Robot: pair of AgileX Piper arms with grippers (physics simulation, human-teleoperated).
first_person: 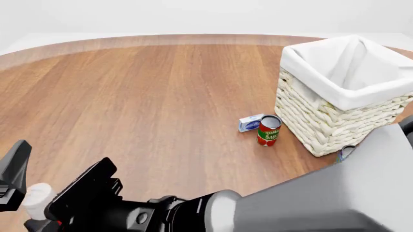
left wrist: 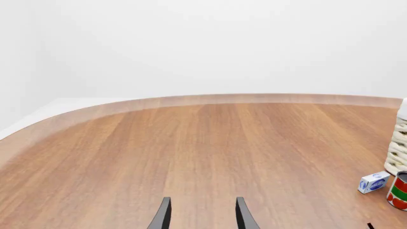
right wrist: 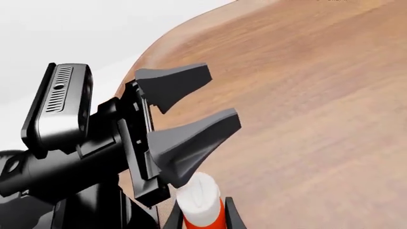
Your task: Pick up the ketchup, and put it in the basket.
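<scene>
Ketchup (right wrist: 202, 202): red-orange squeeze bottle with a rounded white cap. In the right wrist view the cap end points away from the camera, along the fingers. In the front view only the white cap (first_person: 36, 195) shows, at the near left edge of the table.
Long axis: runs in line with the right gripper's fingers; tilt against the tabletop cannot be told.
Right gripper (right wrist: 202, 220): its two dark fingertips sit on either side of the bottle's red body, pinching it just below the cap.
Left gripper (left wrist: 202, 214): two thin dark fingers spread apart over bare wood, holding nothing. The right wrist view shows it from outside (right wrist: 190, 107), just beside the cap.
Basket (first_person: 342, 94): large, square, cream woven wicker, with white cloth lining folded over the rim. It stands at the far right of the table, mouth open upward.
Tomato can (first_person: 268, 130): short red-and-green cylinder, upright, just beside the basket's near-left wall.
Small box (first_person: 250, 123): white-and-blue carton lying flat, touching or nearly touching the can.
Table (first_person: 148, 96): smooth wood grain with a curved far edge; a wide bare stretch lies between the bottle and the basket.
Right arm (first_person: 335, 193): a grey link fills the near right of the front view.
</scene>
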